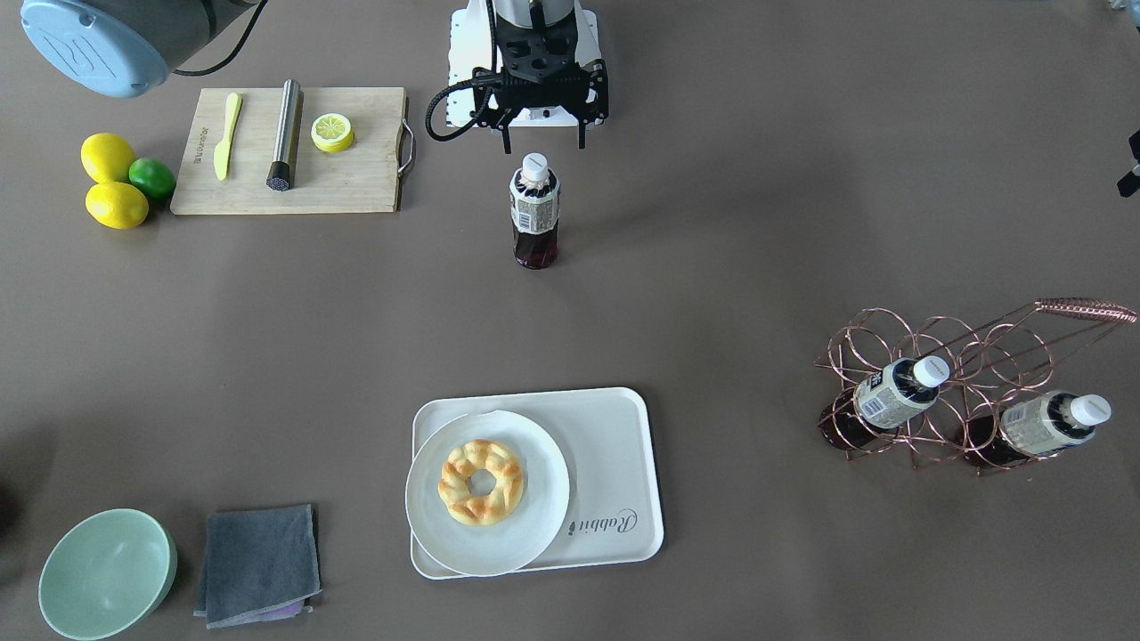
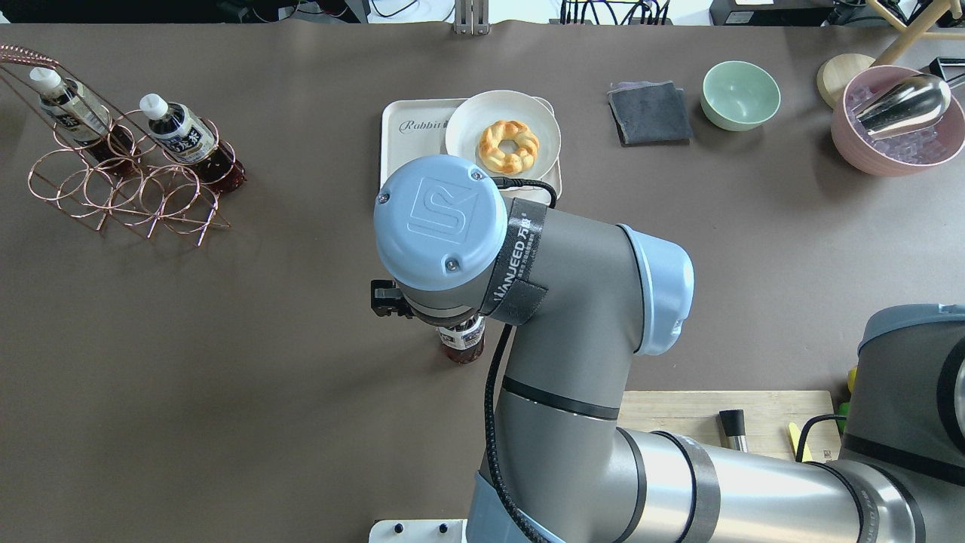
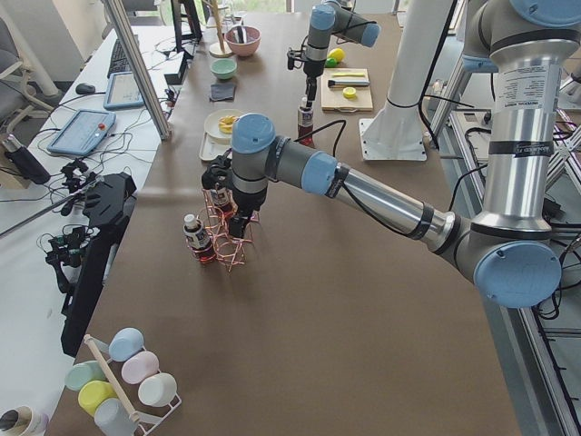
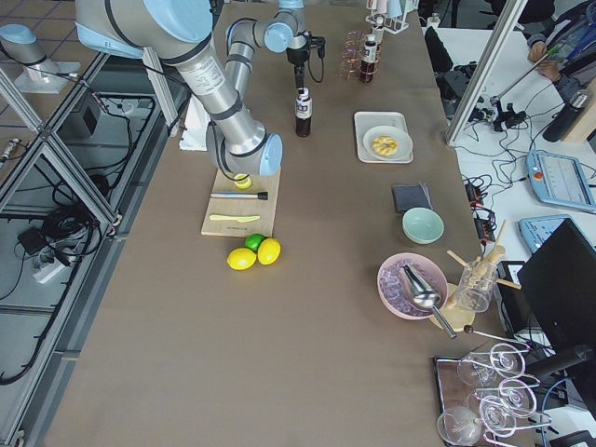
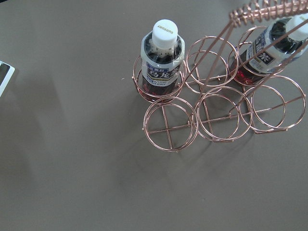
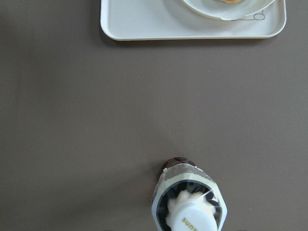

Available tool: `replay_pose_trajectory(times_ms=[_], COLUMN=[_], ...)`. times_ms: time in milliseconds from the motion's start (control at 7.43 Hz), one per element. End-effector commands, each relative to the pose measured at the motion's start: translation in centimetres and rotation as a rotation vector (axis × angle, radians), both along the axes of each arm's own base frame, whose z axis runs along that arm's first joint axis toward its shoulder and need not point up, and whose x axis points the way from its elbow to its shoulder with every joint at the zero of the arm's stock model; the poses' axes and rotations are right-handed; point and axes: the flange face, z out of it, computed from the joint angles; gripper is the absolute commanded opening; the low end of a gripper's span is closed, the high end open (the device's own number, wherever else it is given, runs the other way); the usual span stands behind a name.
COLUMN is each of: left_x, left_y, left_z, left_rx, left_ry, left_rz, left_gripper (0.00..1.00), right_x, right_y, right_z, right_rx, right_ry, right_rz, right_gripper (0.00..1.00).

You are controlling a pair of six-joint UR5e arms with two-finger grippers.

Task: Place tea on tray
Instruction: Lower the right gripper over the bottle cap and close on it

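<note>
One tea bottle (image 1: 535, 214) stands upright on the table, well apart from the white "Rabbit" tray (image 1: 614, 445). My right gripper (image 1: 544, 142) hangs open just above and behind its white cap, not touching it. In the right wrist view the bottle (image 6: 190, 202) is directly below, with the tray (image 6: 144, 24) ahead. A round plate (image 1: 534, 525) with a doughnut (image 1: 481, 482) covers half the tray. Two other tea bottles (image 1: 891, 396) stand in a copper wire rack (image 1: 980, 356). My left gripper (image 3: 238, 218) hovers over that rack; I cannot tell whether it is open or shut.
A wooden cutting board (image 1: 356, 178) with a knife, a metal muddler and a lemon half lies beside the lone bottle. Two lemons and a lime (image 1: 116, 182) sit next to it. A green bowl (image 1: 107, 574), a grey cloth (image 1: 258, 561) and a pink ice bowl (image 2: 897, 121) stand beyond the tray.
</note>
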Motion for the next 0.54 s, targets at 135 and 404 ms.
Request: replay_pose_trajectory(times_ms=[135,404], left_x=[-0.23,-0.26], left_y=[0.83,1.13], left_z=[0.36,0.42], left_rx=[0.007,0.005], left_ry=[0.001,0.001], left_rz=[-0.003,-0.003], left_gripper=[0.95,0.96], right_x=[-0.24,-0.38], right_y=[-0.47,-0.84], right_z=[0.82,1.33], right_rx=[0.013,0.009], right_ry=[0.017,0.028], right_rz=[-0.009,-0.006], right_gripper=[0.79,0.72])
